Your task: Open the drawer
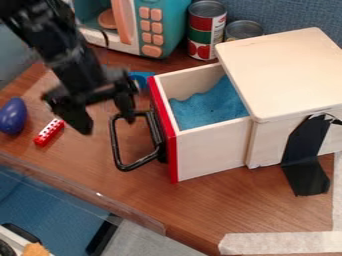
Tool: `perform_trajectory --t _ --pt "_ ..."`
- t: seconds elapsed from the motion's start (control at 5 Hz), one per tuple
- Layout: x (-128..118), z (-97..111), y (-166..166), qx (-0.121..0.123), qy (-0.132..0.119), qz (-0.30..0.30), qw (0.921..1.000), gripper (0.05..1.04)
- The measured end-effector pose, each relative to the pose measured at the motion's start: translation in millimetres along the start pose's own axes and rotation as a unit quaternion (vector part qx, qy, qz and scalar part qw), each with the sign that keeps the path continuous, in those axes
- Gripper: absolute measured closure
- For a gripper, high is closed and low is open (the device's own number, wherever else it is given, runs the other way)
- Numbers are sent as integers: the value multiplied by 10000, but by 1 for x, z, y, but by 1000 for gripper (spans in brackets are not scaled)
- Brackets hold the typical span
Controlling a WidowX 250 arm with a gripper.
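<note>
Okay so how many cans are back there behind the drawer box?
2. One can stands right beside the toy microwave; the other can is just to its right, partly hidden by the box's lid. More could be hidden behind the box.

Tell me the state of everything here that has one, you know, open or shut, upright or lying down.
drawer, open
drawer handle, sticking out from the front
pincer, open
larger can, upright
smaller can, upright
red block, lying flat
microwave door, can't tell if fully shut
</note>
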State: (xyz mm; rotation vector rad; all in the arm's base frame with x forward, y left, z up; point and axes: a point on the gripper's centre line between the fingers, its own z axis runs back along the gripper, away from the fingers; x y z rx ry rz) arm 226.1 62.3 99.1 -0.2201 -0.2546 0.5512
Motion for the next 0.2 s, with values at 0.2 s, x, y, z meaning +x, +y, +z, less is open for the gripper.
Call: perform_trajectory --t 0.2 --pt "3 36 -3 182 -466 -34 9987 83"
